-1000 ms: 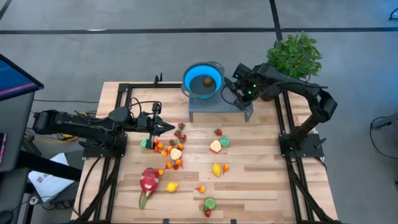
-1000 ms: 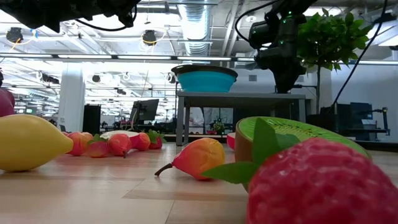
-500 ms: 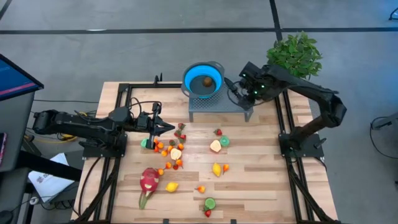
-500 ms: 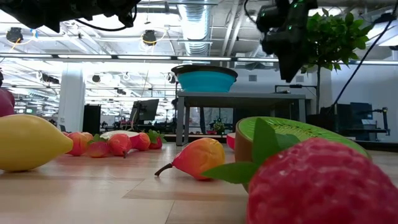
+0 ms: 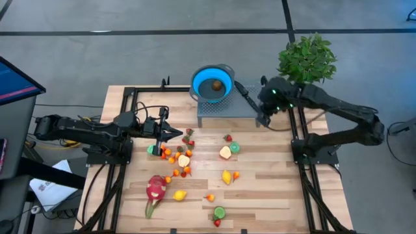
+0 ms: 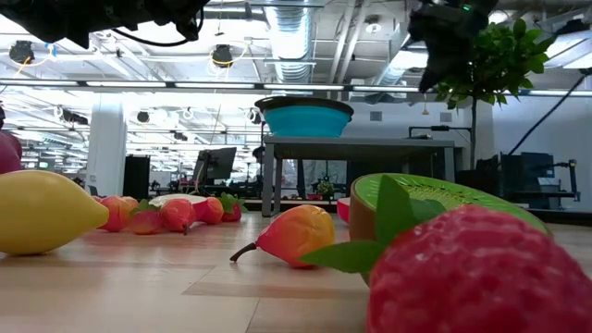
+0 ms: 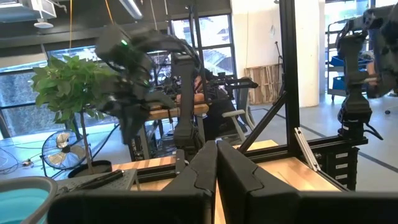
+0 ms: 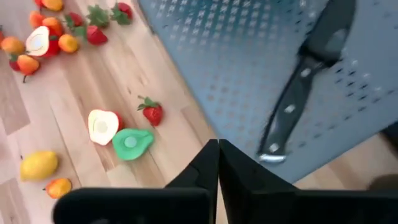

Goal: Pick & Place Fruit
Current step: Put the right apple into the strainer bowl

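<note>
One brown fruit (image 5: 215, 84) lies in one blue bowl (image 5: 201, 80).

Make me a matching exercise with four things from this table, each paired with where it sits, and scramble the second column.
Things:
1. dragon fruit
2. knife
3. blue bowl
4. potted plant

Places:
A. near the table's far right corner
B. lying on the grey perforated stand
C. near the table's front left, beside a lemon
D. at the far edge, holding one small brown fruit

Pairs: 1-C, 2-B, 3-D, 4-A
</note>
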`<state>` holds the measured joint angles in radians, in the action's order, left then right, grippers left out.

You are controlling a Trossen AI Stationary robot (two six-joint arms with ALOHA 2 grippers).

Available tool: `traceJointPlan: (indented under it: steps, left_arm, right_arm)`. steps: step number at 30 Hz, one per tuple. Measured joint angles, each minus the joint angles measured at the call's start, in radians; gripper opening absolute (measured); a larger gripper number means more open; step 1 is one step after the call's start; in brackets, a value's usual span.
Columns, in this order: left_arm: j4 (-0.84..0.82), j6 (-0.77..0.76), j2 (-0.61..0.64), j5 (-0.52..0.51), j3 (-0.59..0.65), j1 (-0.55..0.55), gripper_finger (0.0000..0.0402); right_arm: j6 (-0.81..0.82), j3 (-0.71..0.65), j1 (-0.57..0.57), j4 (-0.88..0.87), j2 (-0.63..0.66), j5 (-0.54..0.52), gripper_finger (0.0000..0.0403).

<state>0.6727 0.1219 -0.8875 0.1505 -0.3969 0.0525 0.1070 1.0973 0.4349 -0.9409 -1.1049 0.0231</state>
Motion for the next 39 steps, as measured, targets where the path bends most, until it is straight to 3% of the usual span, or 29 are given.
traceJointPlan:
  steps: [9, 18, 26, 29, 39]
  left_arm:
    - [0.0, 0.0, 0.0, 0.0, 0.0, 0.0, 0.0003]
    - [0.0, 0.0, 0.0, 0.0, 0.0, 0.0, 0.0003]
    - [0.001, -0.034, 0.0, 0.0, 0.0, 0.0, 0.0003]
    - [0.001, -0.034, 0.0, -0.016, 0.0, 0.0, 0.0003]
    - [0.001, -0.18, 0.0, -0.075, 0.0, 0.0, 0.0003]
  right_arm:
    - [0.101, -0.373, -0.135, 0.286, 0.287, 0.003, 0.0016]
    - [0.13, -0.656, -0.293, 0.725, 0.484, 0.003, 0.0001]
    - [0.188, -0.806, -0.399, 1.019, 0.501, -0.001, 0.0003]
    - [0.243, -0.811, -0.436, 1.044, 0.477, -0.017, 0.0001]
    - [0.383, -0.811, -0.548, 1.044, 0.368, -0.217, 0.0]
